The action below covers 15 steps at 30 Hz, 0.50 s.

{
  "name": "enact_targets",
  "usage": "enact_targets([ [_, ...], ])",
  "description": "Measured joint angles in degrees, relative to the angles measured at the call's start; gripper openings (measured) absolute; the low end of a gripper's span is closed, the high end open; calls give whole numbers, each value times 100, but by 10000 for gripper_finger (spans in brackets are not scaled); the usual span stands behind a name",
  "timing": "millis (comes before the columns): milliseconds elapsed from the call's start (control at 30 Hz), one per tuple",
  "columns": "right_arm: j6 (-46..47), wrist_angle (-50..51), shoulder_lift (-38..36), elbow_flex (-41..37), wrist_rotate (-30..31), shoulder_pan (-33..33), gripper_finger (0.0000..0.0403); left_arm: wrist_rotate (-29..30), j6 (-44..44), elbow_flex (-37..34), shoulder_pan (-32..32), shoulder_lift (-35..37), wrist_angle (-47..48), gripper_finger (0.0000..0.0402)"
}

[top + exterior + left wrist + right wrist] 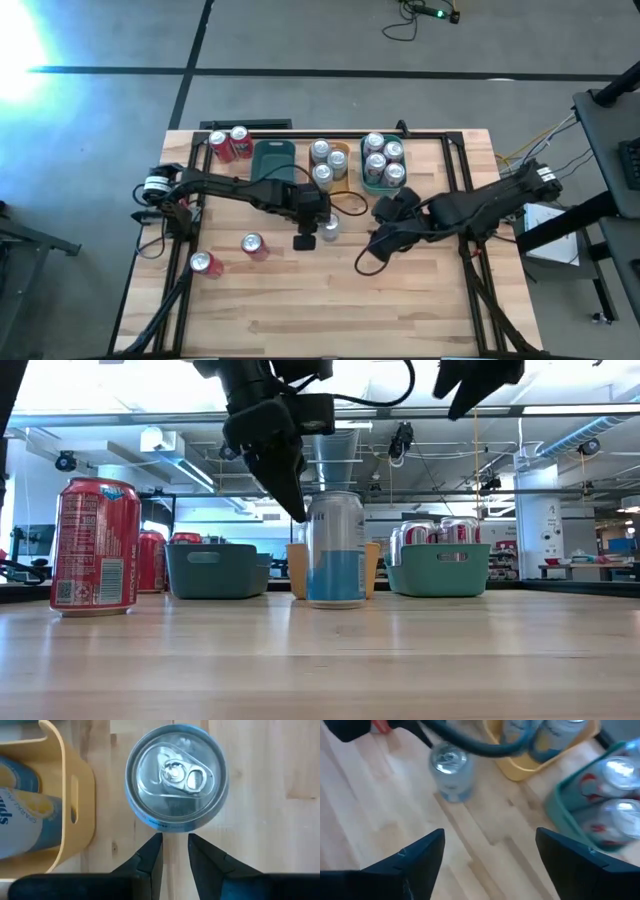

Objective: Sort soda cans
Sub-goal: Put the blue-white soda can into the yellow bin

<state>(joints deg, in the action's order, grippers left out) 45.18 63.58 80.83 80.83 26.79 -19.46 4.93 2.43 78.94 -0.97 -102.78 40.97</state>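
A silver-and-blue soda can (pixel 328 228) (pixel 335 548) (pixel 175 780) stands upright on its base at mid-table. My left gripper (pixel 305 236) (pixel 175 842) points down right beside the can's upper side, its fingers only a narrow gap apart. My right gripper (pixel 383 240) (pixel 490 870) hovers wide open to the can's right, holding nothing. Two red cans (pixel 253 245) (pixel 205 263) stand at the near left, and two more (pixel 228 143) at the far left. My left gripper's fingertips (pixel 156 845) stand right at the can's rim (pixel 162 827), coming from above and pointing down. I cannot tell whether they touch it. The can stands upright on the table.
Three trays line the far edge. One is a dark teal tray (pixel 272 160), one a yellow tray (pixel 341 160) holding silver-blue cans, and one a green-teal tray (pixel 366 170) holding several pale cans. Bare wood lies along the table's near side.
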Motion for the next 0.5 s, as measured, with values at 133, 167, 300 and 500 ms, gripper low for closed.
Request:
enact_targets([
  [133,16,-716,46,-276,-83,-2,339,-158,8,15,0,120,202,74],
  [167,2,-899,46,-365,-81,-2,346,-170,32,15,0,185,311,76],
  [300,-263,-1656,51,-847,-32,71,362,-203,72,-15,20,559,781,95],
  [500,-1409,-3968,51,-1711,175,253,364,-214,-353,-484,33,1524,587,153],
])
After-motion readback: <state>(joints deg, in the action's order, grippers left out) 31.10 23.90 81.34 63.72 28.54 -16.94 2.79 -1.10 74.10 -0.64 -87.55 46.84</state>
